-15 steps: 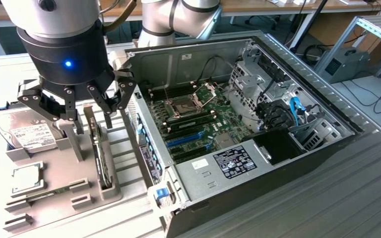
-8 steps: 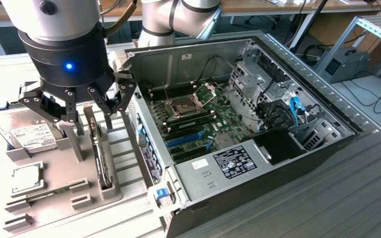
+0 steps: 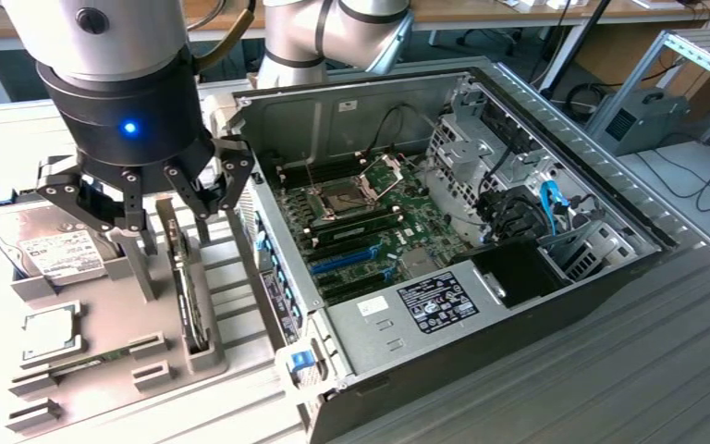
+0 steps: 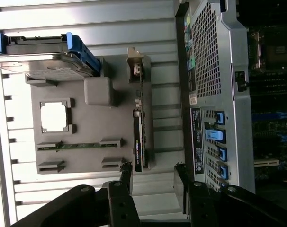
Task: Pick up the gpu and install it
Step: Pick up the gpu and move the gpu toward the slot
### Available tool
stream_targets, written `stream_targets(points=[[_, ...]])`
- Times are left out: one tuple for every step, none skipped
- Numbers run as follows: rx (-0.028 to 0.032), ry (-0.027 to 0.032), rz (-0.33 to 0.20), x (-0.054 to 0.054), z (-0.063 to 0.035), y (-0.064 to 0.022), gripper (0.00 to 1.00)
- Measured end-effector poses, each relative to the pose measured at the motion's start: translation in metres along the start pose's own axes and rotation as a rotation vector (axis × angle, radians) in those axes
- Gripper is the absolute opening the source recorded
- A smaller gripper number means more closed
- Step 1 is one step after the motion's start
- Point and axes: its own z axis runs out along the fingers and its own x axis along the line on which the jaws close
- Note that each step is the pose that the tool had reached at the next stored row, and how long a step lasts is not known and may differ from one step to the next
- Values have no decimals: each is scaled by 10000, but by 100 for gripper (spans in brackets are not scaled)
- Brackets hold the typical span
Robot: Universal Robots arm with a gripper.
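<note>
the pincer (image 3: 173, 242) hangs wide open and holds nothing. just below it the gpu (image 3: 186, 296) stands on its long edge in a slot of the grey holder tray (image 3: 121, 310). in the wrist view the card (image 4: 139, 137) lies nearer one finger (image 4: 126, 176) than the other, not centred between them.

the gpu looks light and stiff, but thin and delicate. the safest hold is probably across its two flat faces along the upper edge, away from the metal end bracket (image 4: 135, 66) and the contact edge down in the slot. its faces look smooth, so a firm, square pinch seems wise.

to one side of the pincer, away from the case, sit the hard drive (image 3: 53, 250), the square chip (image 3: 49, 333) and a memory stick (image 3: 84, 365), each in its own seat. on the other side, close by, rises the wall of the open computer case (image 3: 269, 277), with the blue slots (image 3: 348, 261) on the motherboard beyond. that wall and the slot's own sides are what crowd the card most.
</note>
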Motion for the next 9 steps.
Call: stream_targets(points=[[6,-1,0,0,4,0,48],[14,-1,-1,0,8,0,48],[24,-2,-1,0,14,0,48],[34,-2,-1,1,20,-1,48],[39,-3,-1,1,23,-1,48],[46,-4,-2,1,28,-1,48],[54,-4,-1,1,32,-1,48],[61,-5,-2,1,37,-1,48],[67,-5,-2,1,40,-1,48]])
